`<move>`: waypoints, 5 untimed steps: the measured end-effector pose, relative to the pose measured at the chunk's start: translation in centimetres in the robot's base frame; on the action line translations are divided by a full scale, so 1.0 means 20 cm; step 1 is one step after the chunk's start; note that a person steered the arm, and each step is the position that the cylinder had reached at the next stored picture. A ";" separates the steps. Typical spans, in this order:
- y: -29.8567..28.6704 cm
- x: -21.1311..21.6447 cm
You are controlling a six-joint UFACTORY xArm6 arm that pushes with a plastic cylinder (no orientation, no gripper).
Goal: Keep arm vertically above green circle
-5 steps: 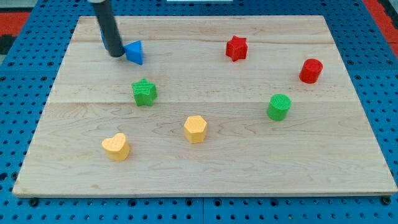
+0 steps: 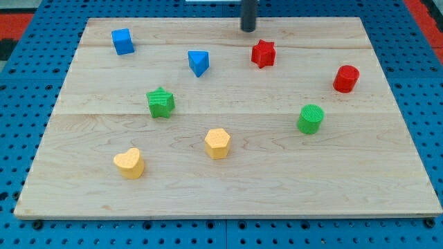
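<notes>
Camera view: a wooden board (image 2: 228, 187) is seen on a blue pegboard table (image 2: 21, 138).
Green circle (image 2: 311, 119): it is placed toward the view's right, below mid-height, with the red cylinder (image 2: 345, 79) nearest it.
My tip (image 2: 248, 30): it is set near the view's top edge, just up and left of the red star (image 2: 263, 53).
Key relation: the green circle lies down and to the view's right of the tip, well apart.
Gripper: none is fitted; only a rod is carried.
Judgement: a rightward shift is likely called for.

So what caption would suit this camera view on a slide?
My tip sits near the view's top by the red star, far above the green circle on the wooden board.
</notes>
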State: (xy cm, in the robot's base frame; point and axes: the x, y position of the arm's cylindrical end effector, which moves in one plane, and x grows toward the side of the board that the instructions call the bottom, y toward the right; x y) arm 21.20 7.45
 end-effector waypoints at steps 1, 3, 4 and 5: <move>0.32 0.00; 0.68 0.34; 0.53 0.44; 0.39 0.27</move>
State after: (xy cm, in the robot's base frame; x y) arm 26.67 15.33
